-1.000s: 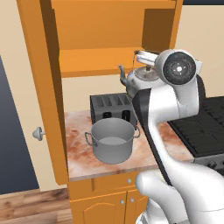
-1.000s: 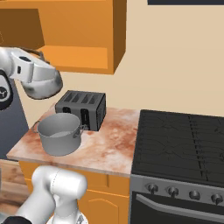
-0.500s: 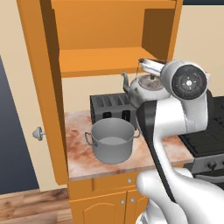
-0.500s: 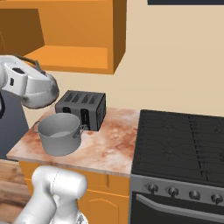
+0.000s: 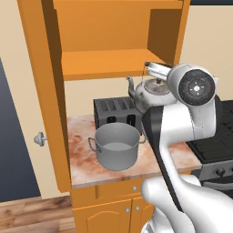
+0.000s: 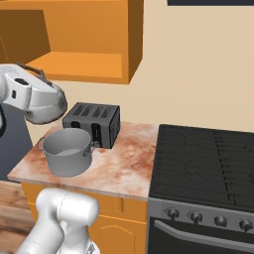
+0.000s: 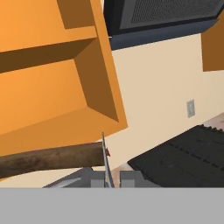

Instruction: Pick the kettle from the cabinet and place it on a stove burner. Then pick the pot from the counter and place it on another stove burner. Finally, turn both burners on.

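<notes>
Orange cabinet [image 7: 52, 87] left of black cooktop [image 7: 183, 153]

In the left base view the white arm covers the right half of the kettle [image 5: 148, 92], the right end of the toaster [image 5: 116, 112] and the table's [image 5: 84, 157] right edge, where the stove [image 5: 214, 145] begins. The gripper's fingers on the kettle handle are hidden behind the wrist. In the right base view the arm hides the kettle's [image 6: 44, 104] left side, and the picture's edge cuts the cabinet [image 6: 94, 34] off at top and left. The stove knobs [image 6: 196, 217] are too small to read
</notes>
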